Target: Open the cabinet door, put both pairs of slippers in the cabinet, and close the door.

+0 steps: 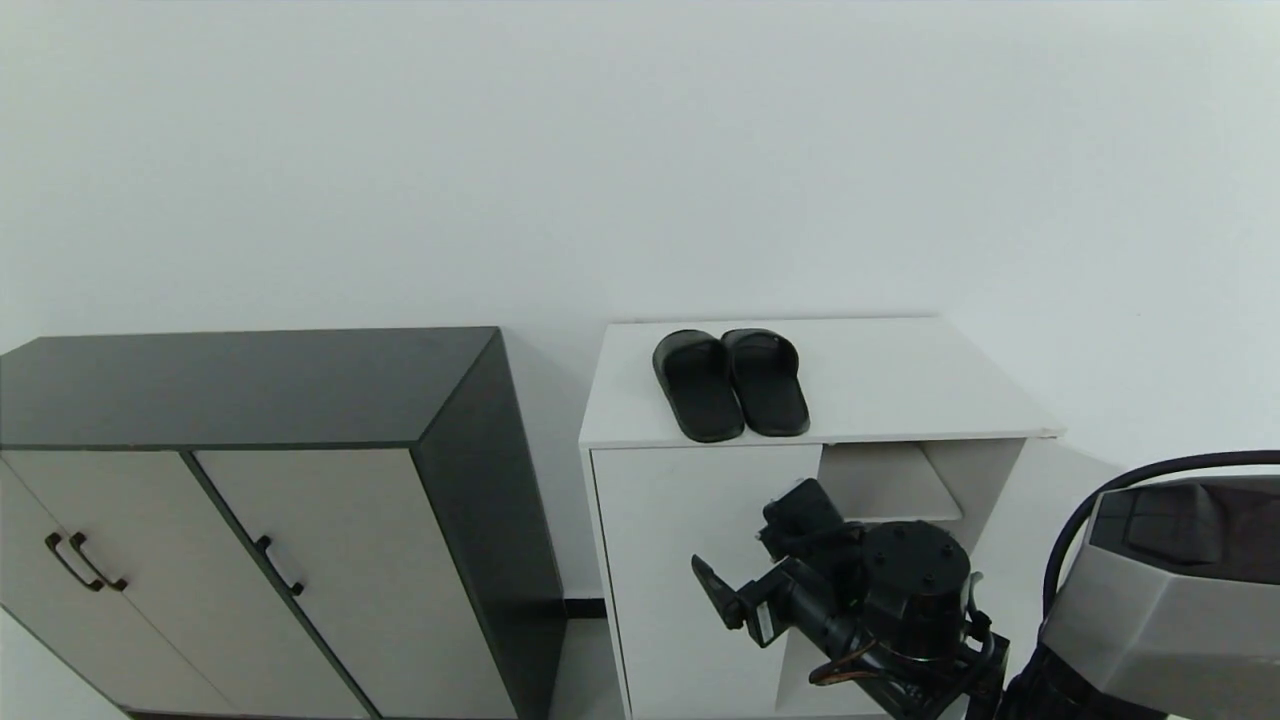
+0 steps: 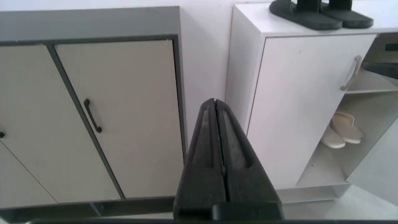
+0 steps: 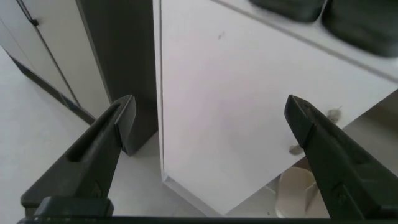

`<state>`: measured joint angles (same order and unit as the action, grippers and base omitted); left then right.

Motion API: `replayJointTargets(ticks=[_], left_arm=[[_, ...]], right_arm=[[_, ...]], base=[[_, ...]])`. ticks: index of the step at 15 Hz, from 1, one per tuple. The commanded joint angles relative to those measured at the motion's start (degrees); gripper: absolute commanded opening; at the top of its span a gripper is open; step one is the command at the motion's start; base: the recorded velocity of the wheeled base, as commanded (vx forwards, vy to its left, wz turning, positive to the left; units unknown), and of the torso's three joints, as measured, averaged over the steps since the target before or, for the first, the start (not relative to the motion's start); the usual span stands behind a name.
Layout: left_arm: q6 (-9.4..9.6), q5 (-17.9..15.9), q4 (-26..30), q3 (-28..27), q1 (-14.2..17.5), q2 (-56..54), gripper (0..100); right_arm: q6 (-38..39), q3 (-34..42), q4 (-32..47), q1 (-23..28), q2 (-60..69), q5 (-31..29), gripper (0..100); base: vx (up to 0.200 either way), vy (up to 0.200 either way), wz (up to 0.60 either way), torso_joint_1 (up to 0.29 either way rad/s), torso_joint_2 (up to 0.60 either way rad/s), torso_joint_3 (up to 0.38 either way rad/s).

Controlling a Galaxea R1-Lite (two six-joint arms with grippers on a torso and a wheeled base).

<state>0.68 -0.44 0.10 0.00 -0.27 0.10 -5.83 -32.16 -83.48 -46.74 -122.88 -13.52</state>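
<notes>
A pair of black slippers (image 1: 730, 385) lies on top of the white cabinet (image 1: 900, 385). The cabinet's left door (image 1: 700, 560) is closed; its right half stands open and shows a shelf (image 1: 890, 480). In the left wrist view a pair of white slippers (image 2: 342, 127) rests on a lower shelf inside, past the door handle (image 2: 351, 73). My right gripper (image 1: 755, 550) hangs open in front of the closed left door, holding nothing. In the right wrist view the right gripper (image 3: 208, 112) faces that door, with the black slippers (image 3: 311, 9) above. My left gripper (image 2: 214, 106) is shut and empty, back from both cabinets.
A dark cabinet (image 1: 250, 385) with pale doors and black handles (image 1: 278, 565) stands to the left of the white one, with a narrow gap between them. A plain white wall runs behind both. Light floor lies in front.
</notes>
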Motion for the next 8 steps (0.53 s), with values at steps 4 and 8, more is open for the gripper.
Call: replayJointTargets(ticks=[4, 8], left_arm=[[0.02, 0.0, -0.01, 0.0, 0.0, 0.08, 0], [0.02, 0.0, -0.01, 0.0, 0.0, 0.08, 0]], right_arm=[[-3.4, -0.18, -0.37, 1.65, -0.34, -0.54, 100], [-0.15, -7.57, 15.63, 0.42, 5.72, -8.89, 100]], base=[[0.0, 0.0, 0.0, 0.151, -0.34, -0.183], [0.0, 0.0, 0.0, 0.0, 0.0, 0.0]])
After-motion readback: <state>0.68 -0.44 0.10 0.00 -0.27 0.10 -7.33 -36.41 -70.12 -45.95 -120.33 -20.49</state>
